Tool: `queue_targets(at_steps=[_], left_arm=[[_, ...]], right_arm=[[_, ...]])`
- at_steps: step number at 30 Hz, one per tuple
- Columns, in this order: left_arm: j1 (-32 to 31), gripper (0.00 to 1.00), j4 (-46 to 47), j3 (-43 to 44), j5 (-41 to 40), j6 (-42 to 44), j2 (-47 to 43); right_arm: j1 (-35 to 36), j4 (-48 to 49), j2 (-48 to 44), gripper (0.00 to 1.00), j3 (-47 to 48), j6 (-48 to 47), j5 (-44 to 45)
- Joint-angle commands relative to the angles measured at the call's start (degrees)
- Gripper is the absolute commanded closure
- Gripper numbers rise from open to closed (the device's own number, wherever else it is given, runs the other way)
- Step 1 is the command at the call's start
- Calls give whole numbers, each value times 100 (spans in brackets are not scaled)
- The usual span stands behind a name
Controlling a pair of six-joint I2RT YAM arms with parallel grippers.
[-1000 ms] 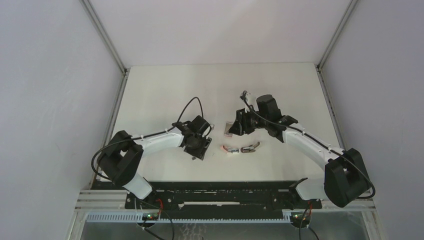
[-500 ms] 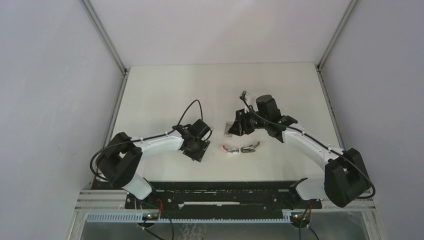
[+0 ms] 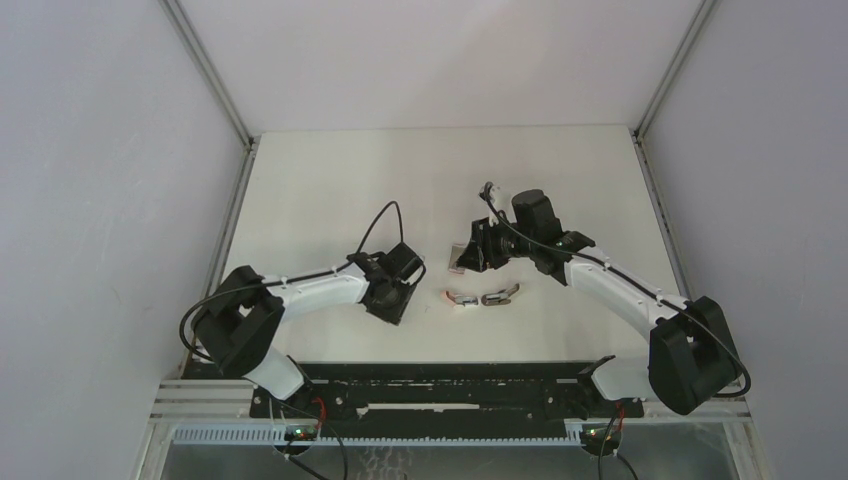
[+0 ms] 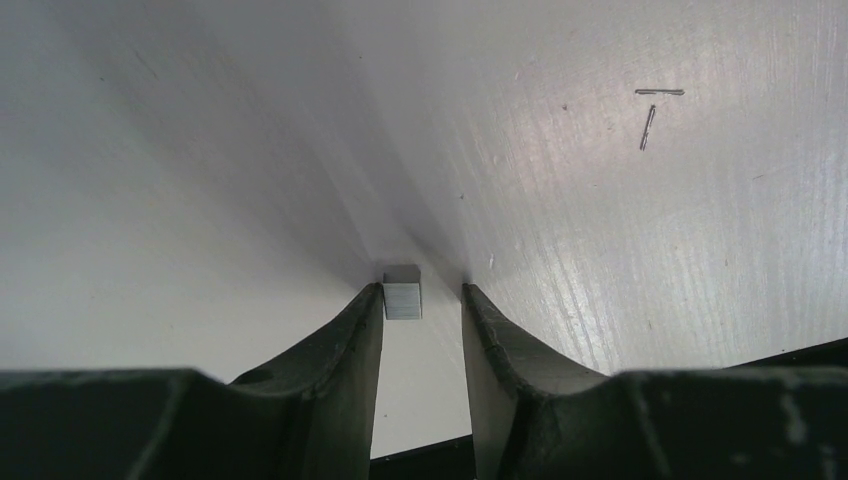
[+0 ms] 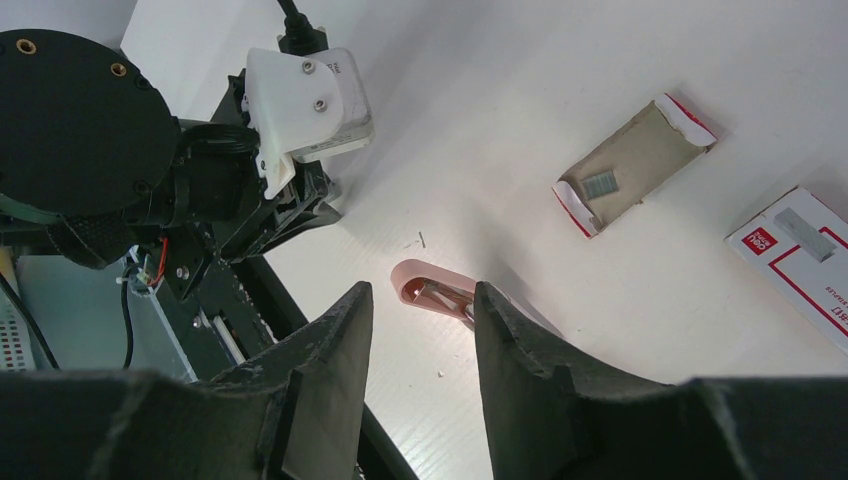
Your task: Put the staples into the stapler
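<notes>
Left gripper (image 4: 419,290) is shown with jaws apart on the table (image 4: 620,250), a small staple block (image 4: 402,296) lying between its tips at frame centre. Right gripper (image 5: 422,292) is shown parted and empty above the stapler (image 5: 440,285); the staple tray (image 5: 640,160) is seen upper right.

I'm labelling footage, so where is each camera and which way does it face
Top external: above, behind the bases, looking down on the table; left arm and right arm show.
Left wrist: looks past its fingers at a staple block.
Right wrist: looks past its fingers at the stapler and left arm.
Top and right wrist share the stapler.
</notes>
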Motion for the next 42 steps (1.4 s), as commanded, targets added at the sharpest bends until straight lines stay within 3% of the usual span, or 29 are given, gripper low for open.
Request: queue_targets(at_steps=[1, 22, 34, 42], left_arm=[[-64, 62, -80, -165, -169, -146, -181], [-90, 65, -154, -220, -238, -410, -255], [-107, 78, -124, -255, -220, -410, -227], [-108, 84, 40, -194, -228, -11, -648]], right_arm=[[45, 203, -107, 59, -23, -67, 16], [48, 229, -93, 59, -30, -54, 9], [-1, 352, -194, 59, -111, 47, -98], [-376, 502, -773, 59, -296, 172, -418]])
